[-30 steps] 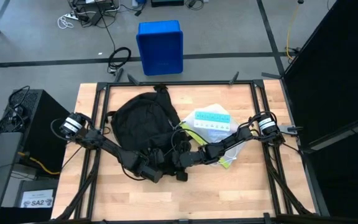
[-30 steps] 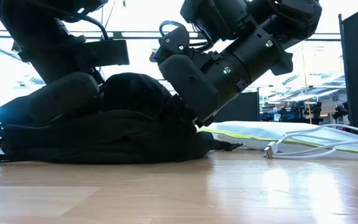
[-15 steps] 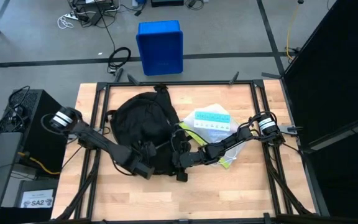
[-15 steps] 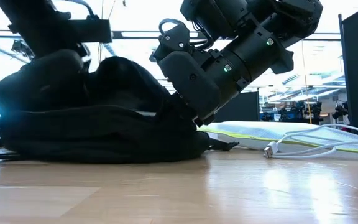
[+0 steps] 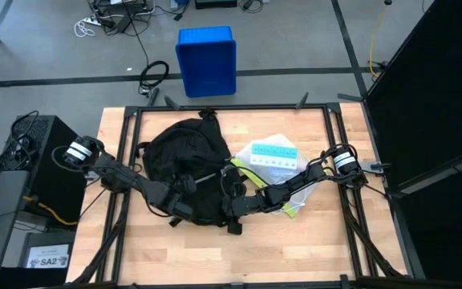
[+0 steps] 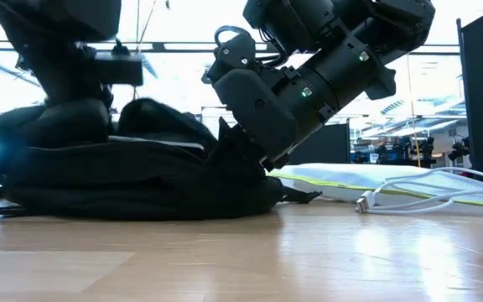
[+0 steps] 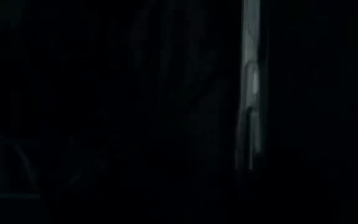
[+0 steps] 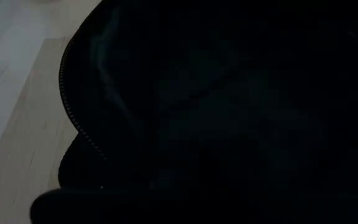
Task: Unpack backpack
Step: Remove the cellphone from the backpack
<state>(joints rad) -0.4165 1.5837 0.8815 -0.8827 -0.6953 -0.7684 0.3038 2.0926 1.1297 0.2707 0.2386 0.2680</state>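
The black backpack (image 5: 181, 152) lies flat on the wooden table, left of the middle; in the low view it is a low dark mound (image 6: 141, 180). My left gripper (image 5: 181, 193) reaches from the table's left over the backpack's near half and sinks into its fabric (image 6: 74, 126); the left wrist view is almost all dark. My right gripper (image 5: 229, 205) comes from the right and slants down at the backpack's near right edge (image 6: 257, 158). The right wrist view shows black fabric, a zipper line (image 8: 73, 121) and pale wood along the left side.
Right of the backpack lie a teal pill organizer (image 5: 273, 152), a white pouch with a yellow-green edge (image 6: 367, 180) and a white cable (image 6: 401, 200). A blue bin (image 5: 207, 60) stands on the floor past the far edge. Bare wood (image 5: 239, 253) runs along the near edge.
My left gripper has moved from the backpack's near edge toward the far edge, over the pack, and its arm has swung at the base. The backpack's upper fabric on the left has bulged up, and a pale line now shows along its top.
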